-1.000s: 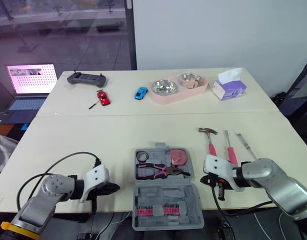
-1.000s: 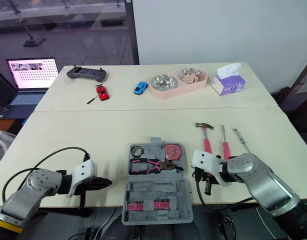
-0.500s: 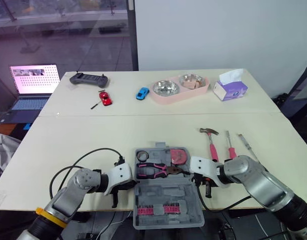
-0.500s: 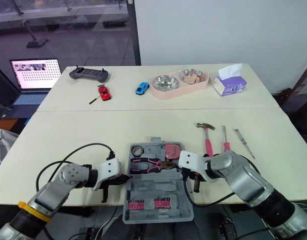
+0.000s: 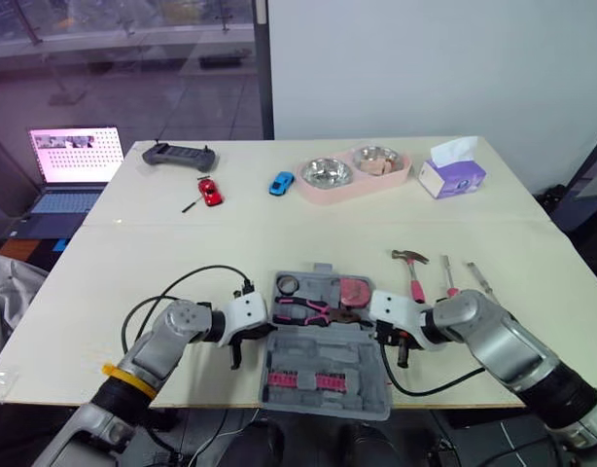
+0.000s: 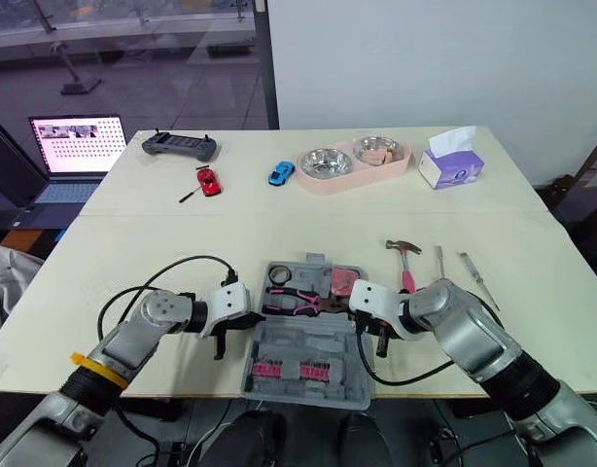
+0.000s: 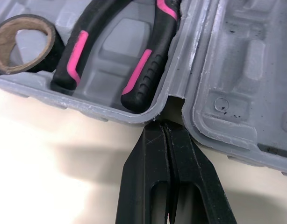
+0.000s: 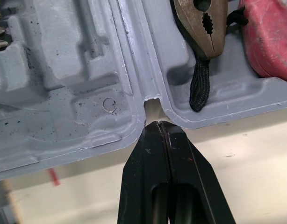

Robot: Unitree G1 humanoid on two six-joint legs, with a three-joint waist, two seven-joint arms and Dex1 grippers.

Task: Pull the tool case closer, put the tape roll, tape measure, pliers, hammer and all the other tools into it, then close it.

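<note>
The grey tool case [image 5: 323, 342] lies open at the table's front edge, its near rim hanging over the edge. The far half holds the tape roll [image 5: 287, 284], the pink-handled pliers [image 5: 313, 309] and the red tape measure [image 5: 355, 290]. My left gripper [image 7: 164, 125] is shut, its tip at the hinge notch on the case's left side. My right gripper [image 8: 158, 125] is shut too, its tip at the matching notch on the right side. To the right of the case, the hammer [image 5: 411, 272] and two screwdrivers [image 5: 447, 277] lie on the table.
On the far table stand a game controller [image 5: 180, 154], a red toy car [image 5: 212, 192], a blue toy car [image 5: 279, 182], a pink tray [image 5: 347, 196] with two bowls and a tissue box [image 5: 452, 177], and to the left of the table a laptop. A black cable loops beside each wrist.
Both grippers have moved inward to the case's two sides at the hinge line. The camera has shifted a little.
</note>
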